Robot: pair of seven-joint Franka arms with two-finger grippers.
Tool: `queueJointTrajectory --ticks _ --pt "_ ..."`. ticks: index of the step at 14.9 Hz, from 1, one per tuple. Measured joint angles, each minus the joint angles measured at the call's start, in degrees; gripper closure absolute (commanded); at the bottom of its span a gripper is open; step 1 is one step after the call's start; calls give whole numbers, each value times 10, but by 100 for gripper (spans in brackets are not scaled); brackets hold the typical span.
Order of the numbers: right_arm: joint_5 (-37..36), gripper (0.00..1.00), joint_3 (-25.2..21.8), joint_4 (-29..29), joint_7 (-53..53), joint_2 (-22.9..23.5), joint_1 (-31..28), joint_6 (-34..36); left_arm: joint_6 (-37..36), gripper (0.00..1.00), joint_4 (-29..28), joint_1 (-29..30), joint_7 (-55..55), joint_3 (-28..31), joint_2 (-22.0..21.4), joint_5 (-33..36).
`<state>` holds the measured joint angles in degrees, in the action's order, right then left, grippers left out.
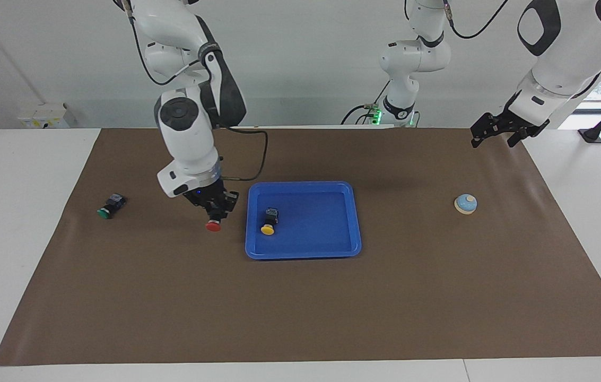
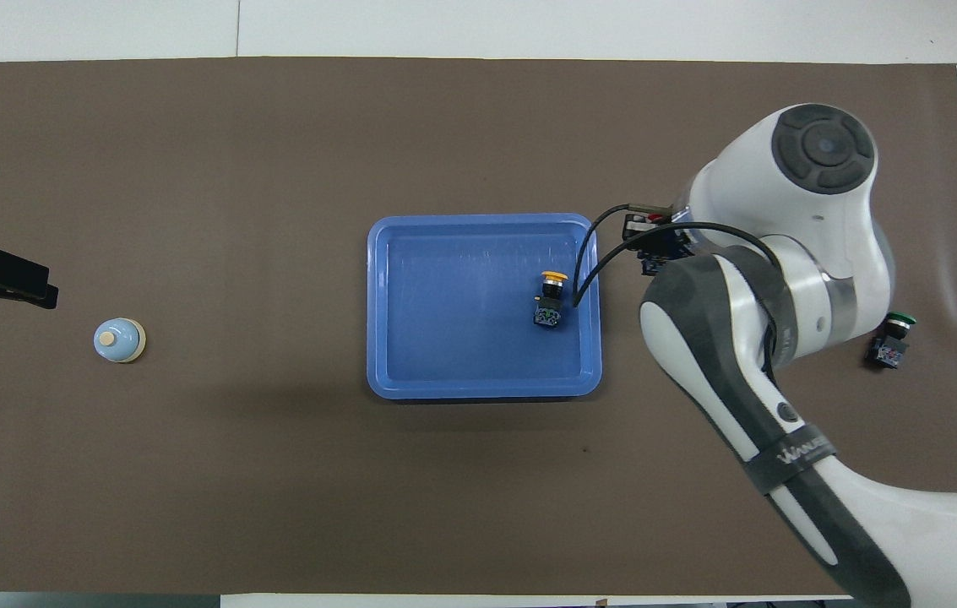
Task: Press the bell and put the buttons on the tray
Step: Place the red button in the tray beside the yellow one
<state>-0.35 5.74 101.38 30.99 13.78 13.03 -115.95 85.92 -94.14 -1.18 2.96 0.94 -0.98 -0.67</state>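
Note:
My right gripper (image 1: 216, 213) is shut on the red button (image 1: 214, 226) and holds it cap down above the mat, just beside the blue tray (image 1: 304, 253) at the right arm's end. In the overhead view the arm hides most of that gripper (image 2: 655, 243). The yellow button (image 1: 269, 223) lies on its side in the tray (image 2: 478, 390), also seen from overhead (image 2: 550, 295). The green button (image 1: 109, 207) lies on the mat toward the right arm's end (image 2: 890, 338). The bell (image 1: 466, 203) stands toward the left arm's end (image 2: 118, 339). My left gripper (image 1: 495, 136) waits open above the mat's edge near the bell.
A brown mat (image 1: 300, 307) covers the table. The left arm's base (image 1: 401, 106) stands at the robots' edge. A cable loops from the right wrist (image 1: 258, 154).

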Motion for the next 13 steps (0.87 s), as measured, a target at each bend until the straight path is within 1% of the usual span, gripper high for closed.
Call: queueJointTrajectory --ticks 2,5,7,10,13 --pt "15 100 0 -19 27 18 45 2 0 0 0 0 0 0 0 0" --pt "21 100 0 -32 63 51 103 -3 0 0 0 0 0 0 0 0" --pt "21 100 0 -32 84 81 131 -38 0 0 0 0 0 0 0 0" --pt "21 100 -1 -30 92 120 147 -87 0 0 0 0 0 0 0 0" --pt "21 100 -2 -15 92 133 147 -122 0 0 0 0 0 0 0 0"
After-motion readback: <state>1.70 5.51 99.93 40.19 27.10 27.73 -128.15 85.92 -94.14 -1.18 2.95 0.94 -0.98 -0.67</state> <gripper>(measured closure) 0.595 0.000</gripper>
